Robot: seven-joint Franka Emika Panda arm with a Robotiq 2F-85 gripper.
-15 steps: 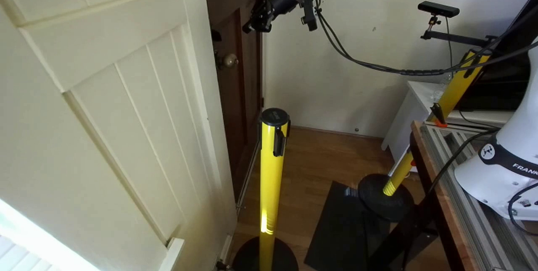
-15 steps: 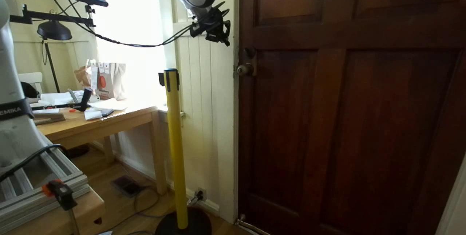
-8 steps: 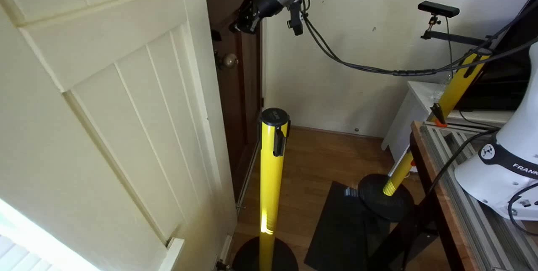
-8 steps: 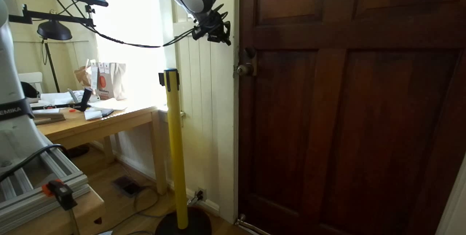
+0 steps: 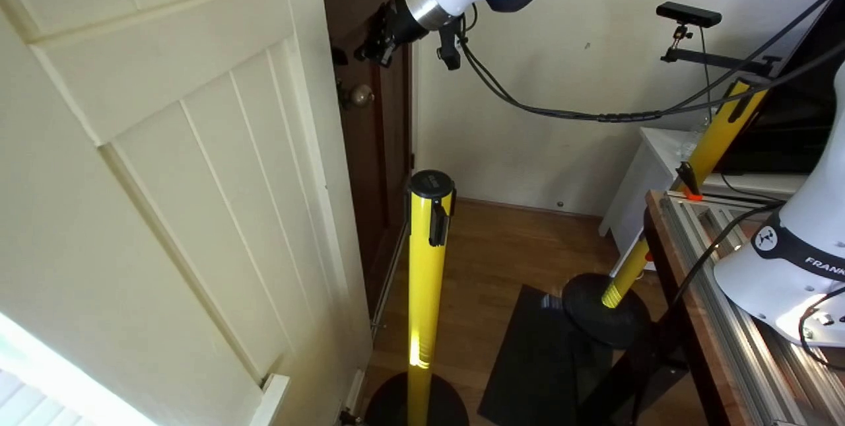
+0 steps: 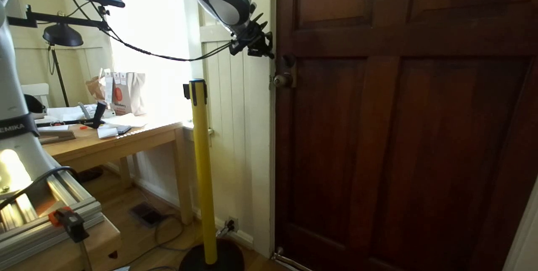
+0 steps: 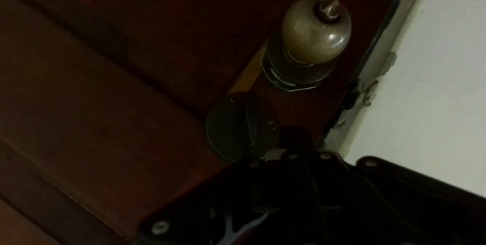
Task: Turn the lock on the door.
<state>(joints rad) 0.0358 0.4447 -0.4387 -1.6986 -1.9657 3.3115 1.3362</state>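
A: Wrist view. Which way do we read the lock [image 7: 243,127]?

B: Round dark plate with a raised fin [image 7: 249,121] across it. We put the fin's long axis close to upright in this view: upper end at twelve, lower end just short of six. Knob [image 7: 319,32] at one o'clock from it. Both sit on the dark brown door [image 7: 114,123]; pale trim [image 7: 429,85] toward three.

A: And the gripper [image 7: 302,150] there?

B: Enters from between five and six, reaching the plate's lower edge in our line of sight. Fingers drawn in against each other, narrow.

A: In an exterior view we log a yellow post [image 5: 426,287] on the wooden floor [image 5: 515,241], between five and six from the lock. The lock itself?

B: Small dark lump at eleven from the knob; fin too small for us to read. Pale panelled wall [image 5: 185,162] toward eight. Gripper at three from the lock.

A: In an exterior view with the desk [image 6: 151,138]?

B: Desk at eight from the lock, paper bag [image 6: 128,96] on it. Lock just above the knob, near twelve. Gripper at nine from the lock, near but apart; we see a gap in both exterior views.
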